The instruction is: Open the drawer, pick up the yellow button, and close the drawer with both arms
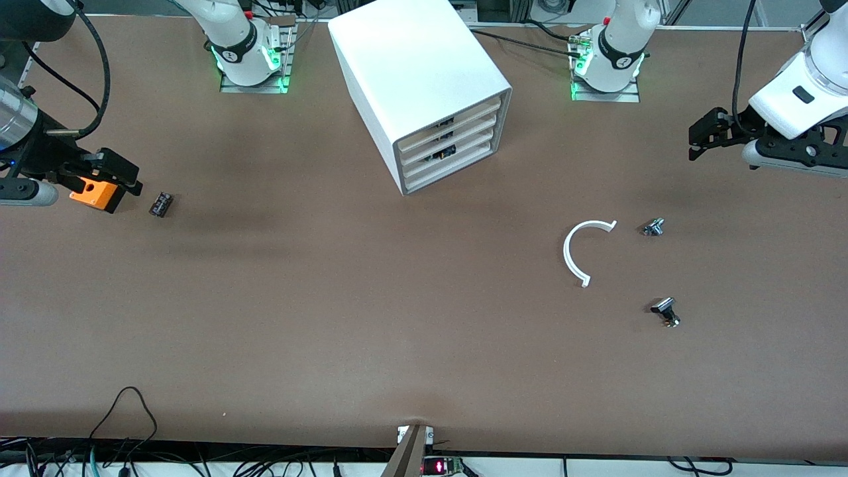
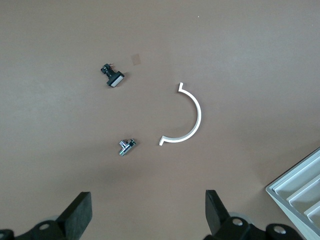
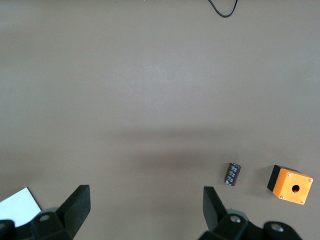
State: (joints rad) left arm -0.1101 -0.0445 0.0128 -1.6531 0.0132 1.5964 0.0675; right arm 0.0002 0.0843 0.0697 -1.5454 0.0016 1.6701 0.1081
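Observation:
The white cabinet (image 1: 417, 73) stands at the robots' edge of the table, between the two bases. Its cream drawer fronts (image 1: 450, 142) are all pushed in. The button is hidden. My left gripper (image 1: 695, 140) hangs open and empty above the table at the left arm's end; in the left wrist view its gripper (image 2: 147, 200) has only bare table between the fingers. My right gripper (image 1: 126, 185) hangs open and empty at the right arm's end, up over an orange cube (image 1: 93, 193). The right wrist view has the gripper (image 3: 145, 197) well apart from that cube (image 3: 291, 185).
A small dark cylinder (image 1: 161, 204) lies beside the orange cube. A white half-ring (image 1: 576, 252) and two black-and-silver knob parts (image 1: 654, 227) (image 1: 666, 310) lie toward the left arm's end. Cables run along the table edge nearest the front camera.

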